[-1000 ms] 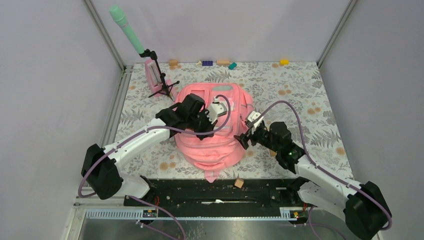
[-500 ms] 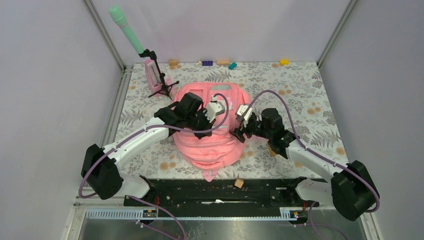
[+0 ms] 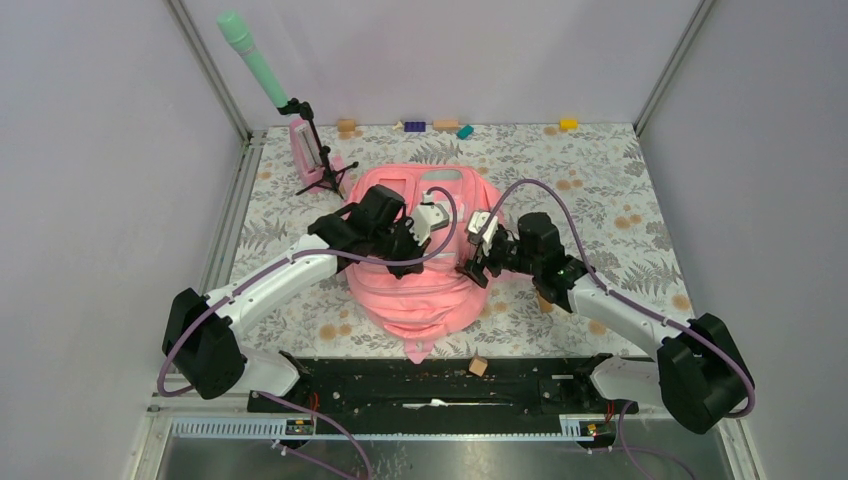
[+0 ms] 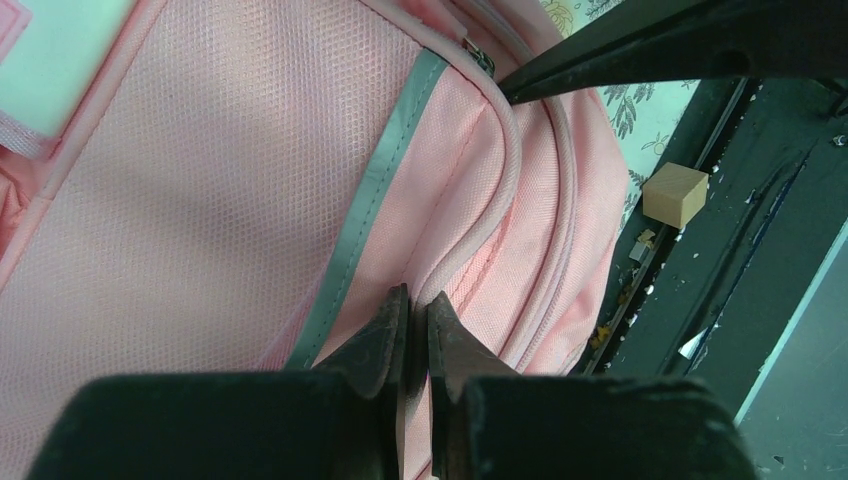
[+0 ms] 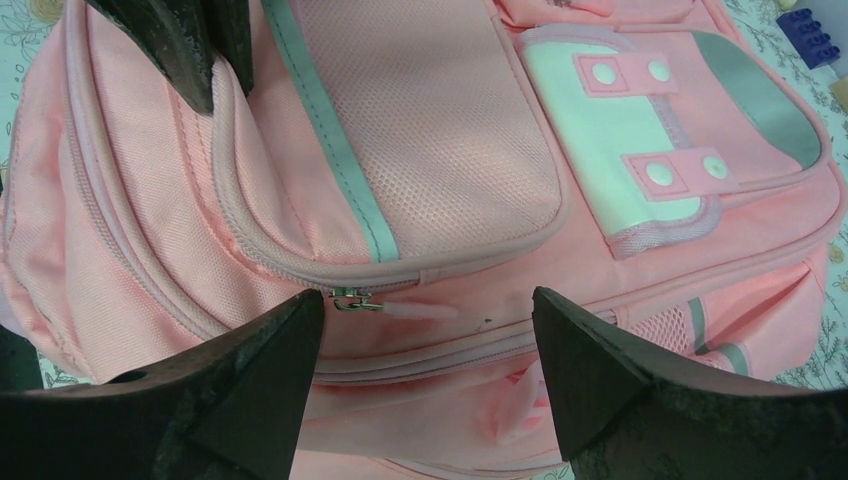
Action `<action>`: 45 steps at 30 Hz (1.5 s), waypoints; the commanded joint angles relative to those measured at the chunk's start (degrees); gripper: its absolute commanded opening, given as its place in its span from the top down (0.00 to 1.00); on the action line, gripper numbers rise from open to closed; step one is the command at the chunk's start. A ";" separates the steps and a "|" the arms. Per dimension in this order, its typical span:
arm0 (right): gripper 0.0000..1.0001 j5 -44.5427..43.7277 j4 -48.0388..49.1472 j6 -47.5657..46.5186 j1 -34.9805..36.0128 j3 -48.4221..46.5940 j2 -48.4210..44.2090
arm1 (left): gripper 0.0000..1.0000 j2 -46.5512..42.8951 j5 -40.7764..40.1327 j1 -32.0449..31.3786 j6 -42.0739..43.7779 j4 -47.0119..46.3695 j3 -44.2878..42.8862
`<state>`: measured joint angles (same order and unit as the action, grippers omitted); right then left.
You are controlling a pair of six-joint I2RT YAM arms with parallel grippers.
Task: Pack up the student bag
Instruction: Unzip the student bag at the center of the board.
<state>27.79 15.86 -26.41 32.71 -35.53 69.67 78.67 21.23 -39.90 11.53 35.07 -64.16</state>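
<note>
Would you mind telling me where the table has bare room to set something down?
Free: the table right of the student bag, toward the right wall, and left of it. Crowded: mid-bag, under the left hand and right hand.

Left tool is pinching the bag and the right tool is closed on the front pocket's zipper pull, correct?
Not quite. In the right wrist view the right tool is open, its fingers either side of the zipper pull without touching it. The left tool does pinch the student bag.
</note>
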 commanded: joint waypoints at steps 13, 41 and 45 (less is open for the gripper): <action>0.43 -1.59 -8.11 -3.33 3.64 -3.95 3.50 | 1.00 -1.53 0.24 1.45 -2.03 -1.01 -3.29; 1.00 -10.47 -26.84 17.51 10.01 -8.45 -3.00 | 1.00 -0.44 2.09 -0.06 -12.19 -13.75 -0.13; 1.00 -11.32 -28.21 23.35 11.61 -10.39 -1.31 | 1.00 -0.40 0.33 -1.17 -15.92 -18.12 0.88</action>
<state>15.53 -5.56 -12.84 41.36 -43.48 66.98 78.89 22.72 -40.16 2.48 30.92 -62.92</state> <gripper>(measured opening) 0.028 0.040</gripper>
